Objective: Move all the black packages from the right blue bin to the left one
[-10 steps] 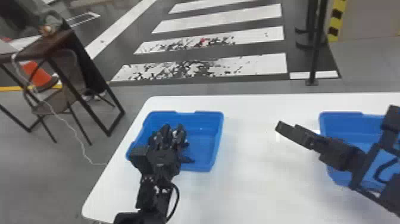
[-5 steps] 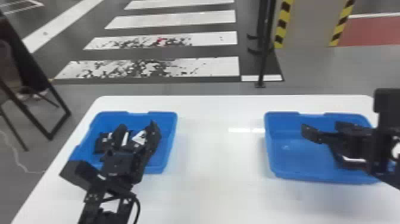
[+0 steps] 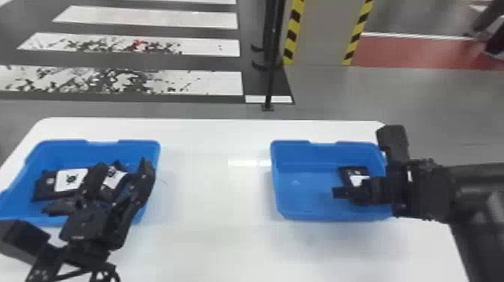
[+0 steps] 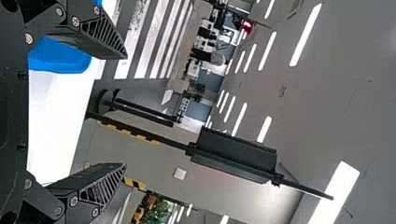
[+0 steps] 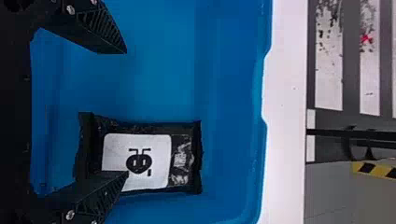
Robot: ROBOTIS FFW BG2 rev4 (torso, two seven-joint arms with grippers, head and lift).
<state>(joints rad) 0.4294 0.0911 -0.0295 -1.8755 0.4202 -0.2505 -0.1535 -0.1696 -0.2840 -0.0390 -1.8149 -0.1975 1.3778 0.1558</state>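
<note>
My left gripper [image 3: 122, 165] hangs over the left blue bin [image 3: 64, 143], hiding part of what lies there: black packages [image 3: 47, 186] with white labels, crowded together so I can't count them surely. My own body and fingers cover some of that bin's near wall too. Those fingers stand spread, nothing between them.

In the right blue bin [image 3: 290, 144] I make out one black package [image 3: 354, 171], towards the right; my right gripper [image 3: 350, 192] hides its near part and some of the bin's right end. That claw is spread as well, one finger overlapping the package's label in my wrist view; whether they touch, I can't tell.
</note>
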